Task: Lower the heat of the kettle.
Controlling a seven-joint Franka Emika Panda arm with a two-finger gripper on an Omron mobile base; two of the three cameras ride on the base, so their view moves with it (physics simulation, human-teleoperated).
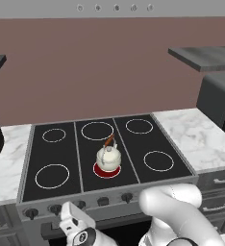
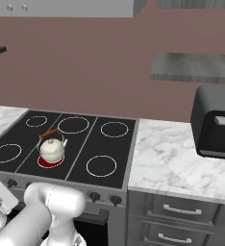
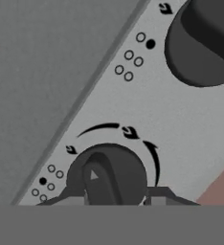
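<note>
Sitting on a glowing red burner (image 1: 106, 170) at the front middle of the black cooktop (image 1: 56, 149), the kettle (image 1: 108, 156), cream-white with a reddish-brown arched handle, upright. Along the stove's front panel, a row of dark knobs (image 1: 103, 201), with the white arm's hand (image 1: 75, 217) low against the panel's left part; fingertips hidden from this side. Marble worktop (image 1: 201, 139) to the right of the cooktop, carrying a dark appliance (image 1: 221, 98) near the wall. From the right base view, same kettle (image 2: 52, 149) on the red ring (image 2: 50, 161), front middle of the cooktop, handle tilted toward the back left; white arm bulking at lower left, more knobs (image 2: 94, 196) on the panel's right part, dark appliance (image 2: 214, 122) on the marble worktop (image 2: 172, 158), drawers (image 2: 181, 210) below. From the hand view, close on the grey control panel (image 3: 133, 100): end effector (image 3: 117, 198) straddling a dark round knob (image 3: 106, 174), fingertips (image 3: 154, 196) either side of its raised grip; cannot tell whether pressed onto it or still parted. Curved arrow markings around that knob, and a second knob (image 3: 205, 40) at upper right.
</note>
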